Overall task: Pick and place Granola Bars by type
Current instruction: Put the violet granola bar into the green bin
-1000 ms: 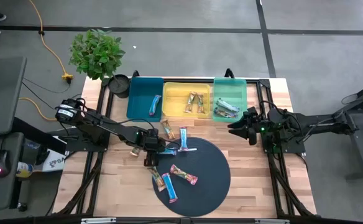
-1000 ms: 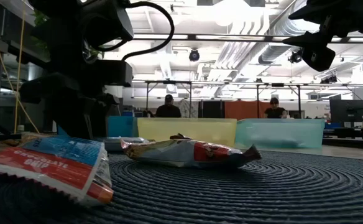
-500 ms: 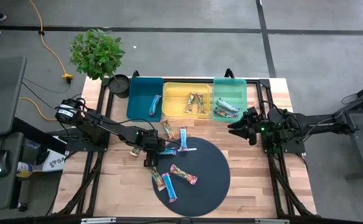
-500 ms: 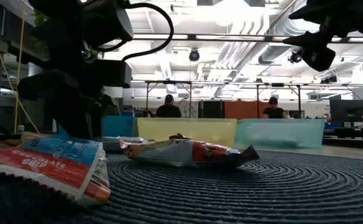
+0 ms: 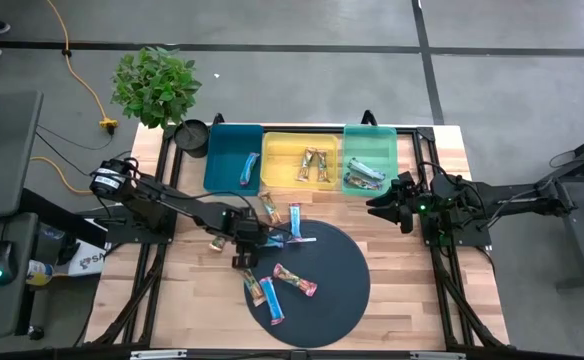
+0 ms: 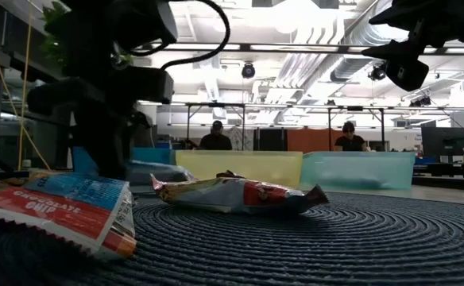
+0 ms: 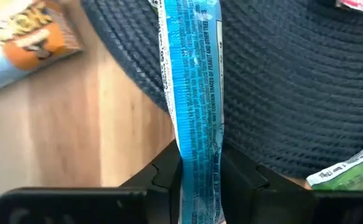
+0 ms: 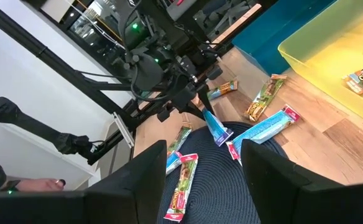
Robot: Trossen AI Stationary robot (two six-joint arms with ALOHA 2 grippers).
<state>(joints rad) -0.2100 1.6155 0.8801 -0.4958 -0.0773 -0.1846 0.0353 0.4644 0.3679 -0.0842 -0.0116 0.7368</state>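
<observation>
Blue-wrapped bar (image 7: 192,112): pinched between the two dark fingers (image 7: 163,177) of the left gripper (image 5: 255,241), one finger pressed to each long side. The bar runs forward from the gripper out over the edge of the dark round mat (image 5: 342,275), its far end above the mat and its near part above the wooden table (image 5: 187,290).

Left gripper: at the mat's left edge, near the table's middle, closed on the blue bar.

Right gripper (image 5: 375,209): raised off the table just in front of the green tray (image 5: 370,136), holding nothing; fingers (image 8: 138,180) spread apart.

Bars on the mat: one blue bar (image 5: 295,223) lying across the upper-left rim, one pink-ended bar (image 5: 296,280) near the middle, two more (image 5: 265,292) side by side toward the lower left.

Bars on bare wood: a tan bar (image 5: 269,208) just below the yellow tray (image 5: 302,140), another tan bar (image 5: 216,242) to the left of the left gripper.

Trays: teal tray (image 5: 232,133) holds one blue bar (image 5: 246,168); yellow tray holds tan bars (image 5: 313,164); green tray holds silvery bars (image 5: 365,174).

Other items: potted plant (image 5: 156,86) at the table's far left corner; two people (image 6: 214,137) seated in the room behind.
</observation>
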